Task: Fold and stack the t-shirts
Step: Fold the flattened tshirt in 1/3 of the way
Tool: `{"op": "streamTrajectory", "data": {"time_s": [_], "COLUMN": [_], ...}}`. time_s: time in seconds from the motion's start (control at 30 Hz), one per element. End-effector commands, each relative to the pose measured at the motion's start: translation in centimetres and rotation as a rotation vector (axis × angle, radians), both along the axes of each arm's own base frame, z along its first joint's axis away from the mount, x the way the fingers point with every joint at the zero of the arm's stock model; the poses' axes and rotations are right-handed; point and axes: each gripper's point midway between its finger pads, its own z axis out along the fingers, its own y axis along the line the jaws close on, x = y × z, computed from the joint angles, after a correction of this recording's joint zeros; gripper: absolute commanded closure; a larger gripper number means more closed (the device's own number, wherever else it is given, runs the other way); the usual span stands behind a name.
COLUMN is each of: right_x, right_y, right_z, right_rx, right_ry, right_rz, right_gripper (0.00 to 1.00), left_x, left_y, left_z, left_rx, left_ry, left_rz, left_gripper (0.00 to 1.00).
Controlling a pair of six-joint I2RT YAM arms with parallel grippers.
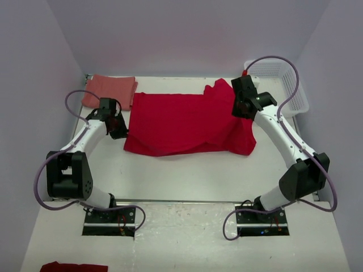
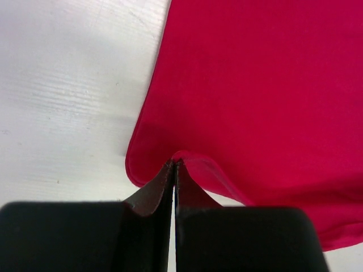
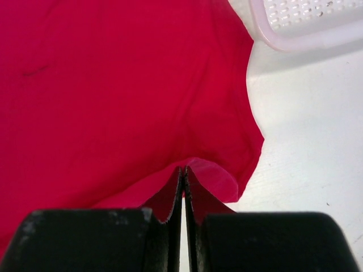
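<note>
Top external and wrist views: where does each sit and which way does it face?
Top external: above and behind the bases, looking down at the table; shows left arm, right arm, bright red t-shirt, salmon-red t-shirt, white basket.
Left wrist: on the left arm, facing down past its shut jaws at the bright red t-shirt's edge.
Right wrist: likewise on the right arm; basket corner upper right.
Shared: both wrist views show the bright red t-shirt pinched.
</note>
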Motion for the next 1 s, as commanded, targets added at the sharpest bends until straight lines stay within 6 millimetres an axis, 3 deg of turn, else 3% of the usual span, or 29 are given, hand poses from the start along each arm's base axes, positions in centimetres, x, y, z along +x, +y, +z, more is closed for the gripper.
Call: {"op": "streamTrajectory", "data": {"time_s": [0.0,0.33,0.57,0.77,0.97], "right_x": [2.0,4.9,6.5,7.0,6.2], "right_y": [0.0,-0.9,-0.3,-0.2,-1.3], "right_z": [1.0,0.0,-1.1,-1.5,-1.2], "right_rx": [0.009,0.002,0.016,0.007,-0.021], "right_ry": [-0.030,-0.001,0.029,0.042,0.038], "right_rz": [0.011,-0.002,0.023,0.025,-0.003], "right_gripper": [1.00,1.00,1.00,1.00,1.00], "left_x": [2.7,4.7,5.9,7.0,7.5], "left_y": [0.5,1.0,0.9,0.9,1.5], "left_z": [1.2,1.0,-0.2,-0.3,1.3], "left_rx": [0.009,0.031,0.031,0.030,0.056], "left_ry": [-0.060,-0.061,-0.035,-0.033,-0.076], "left_rz": [0.029,0.056,0.049,0.043,0.066], "left_gripper": [1.00,1.00,1.00,1.00,1.00]}}
